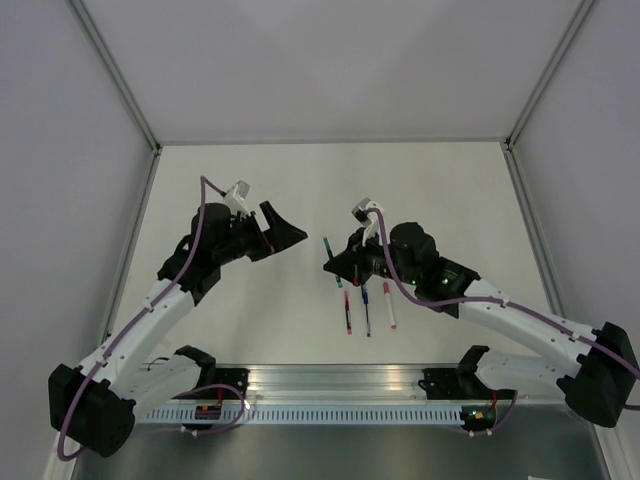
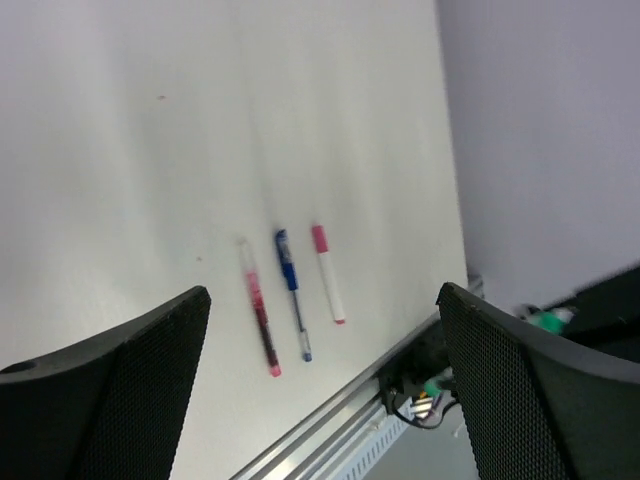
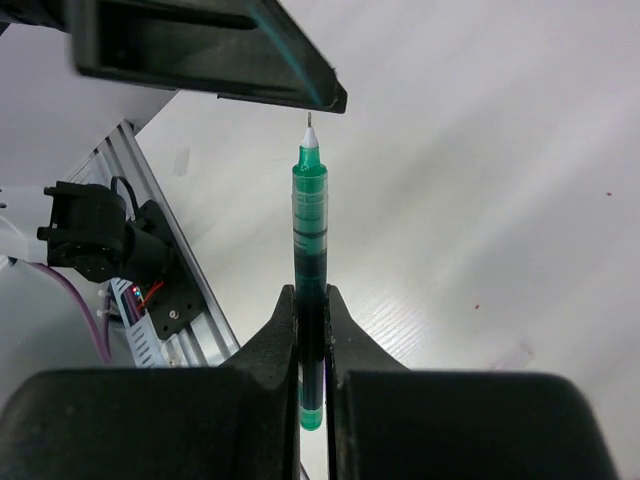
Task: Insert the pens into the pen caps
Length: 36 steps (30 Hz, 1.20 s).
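Note:
My right gripper [image 1: 335,266] is shut on the green pen [image 1: 327,247] and holds it above the table. In the right wrist view the gripper [image 3: 311,296] clamps the green pen [image 3: 310,220] near its rear end, with the bare tip pointing at a finger of the left gripper [image 3: 200,45]. My left gripper [image 1: 290,228] is open and empty, raised left of the green pen. In the left wrist view its jaws [image 2: 322,290] stand wide apart. The red pen [image 2: 258,320], blue pen [image 2: 292,295] and white pen [image 2: 327,273] lie side by side on the table. No loose pen cap shows.
The red pen [image 1: 347,311], blue pen [image 1: 366,310] and white pen [image 1: 389,305] lie just below my right gripper. An aluminium rail [image 1: 330,380] with cable ducting runs along the near edge. Grey walls enclose the white table [image 1: 430,190] on three sides.

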Motion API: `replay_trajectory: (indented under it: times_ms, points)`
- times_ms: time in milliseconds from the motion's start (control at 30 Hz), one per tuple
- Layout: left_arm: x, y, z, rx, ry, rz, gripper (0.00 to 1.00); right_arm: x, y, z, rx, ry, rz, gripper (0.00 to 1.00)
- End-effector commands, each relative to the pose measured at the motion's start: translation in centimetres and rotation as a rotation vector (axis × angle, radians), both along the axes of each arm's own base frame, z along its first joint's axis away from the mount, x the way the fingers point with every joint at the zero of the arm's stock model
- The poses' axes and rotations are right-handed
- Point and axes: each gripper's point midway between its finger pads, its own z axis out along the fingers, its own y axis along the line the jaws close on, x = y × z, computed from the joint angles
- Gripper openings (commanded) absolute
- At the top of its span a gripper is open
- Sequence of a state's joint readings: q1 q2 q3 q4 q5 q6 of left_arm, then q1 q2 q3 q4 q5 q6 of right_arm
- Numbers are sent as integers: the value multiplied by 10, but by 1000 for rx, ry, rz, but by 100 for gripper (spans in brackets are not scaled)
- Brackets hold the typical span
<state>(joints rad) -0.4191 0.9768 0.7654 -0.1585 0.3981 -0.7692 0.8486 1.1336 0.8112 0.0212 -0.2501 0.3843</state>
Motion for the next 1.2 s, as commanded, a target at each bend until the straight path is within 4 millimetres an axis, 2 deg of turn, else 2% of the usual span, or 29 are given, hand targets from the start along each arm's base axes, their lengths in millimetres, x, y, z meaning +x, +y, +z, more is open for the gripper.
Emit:
replay_trajectory:
  times_ms: [0, 33, 100, 133, 200, 233, 300, 400, 433, 500, 567, 700, 800, 900, 1067, 1167]
  points:
    - [16, 46, -47, 150, 270, 319, 100, 4, -25, 1, -22, -25, -84, 0]
    - [9, 57, -65, 188, 363, 361, 96, 2, -30, 8, -4, -35, -91, 0]
    - [10, 90, -92, 219, 518, 534, 92, 0, -34, 14, 13, -53, -97, 0]
    - [-1, 104, -107, 256, 603, 583, 91, -1, -36, 15, 18, -60, -99, 0]
    - [-5, 144, -122, 299, 693, 771, 90, -4, -39, 23, 39, -74, -100, 0]
    - [-21, 160, -127, 351, 761, 831, 90, -7, -39, 27, 51, -79, -89, 0]
    - [-35, 203, -130, 434, 799, 1039, 90, -14, -35, 31, 71, -80, -47, 0]
    - [-56, 238, -129, 461, 799, 1197, 90, -17, -35, 30, 83, -75, -36, 0]
    - [-63, 243, -136, 455, 811, 1214, 88, -18, -34, 28, 80, -72, -30, 0]
    - [-63, 258, -134, 405, 798, 1252, 87, -19, -34, 27, 79, -70, -27, 0]
    - [-70, 270, -142, 449, 838, 1273, 88, -18, -36, 25, 73, -75, -34, 0]
    - [-99, 299, -156, 491, 976, 1397, 88, -18, -39, 25, 71, -84, -43, 0]
    - [-101, 304, -157, 451, 956, 1430, 88, -19, -40, 25, 72, -86, -40, 0]
    - [-112, 315, -156, 480, 972, 1535, 87, -20, -39, 27, 77, -89, -34, 0]
    - [-143, 327, -154, 498, 1039, 1761, 87, -19, -41, 23, 64, -90, -41, 0]
    - [-146, 328, -154, 486, 1048, 1809, 86, -19, -41, 23, 60, -91, -42, 0]
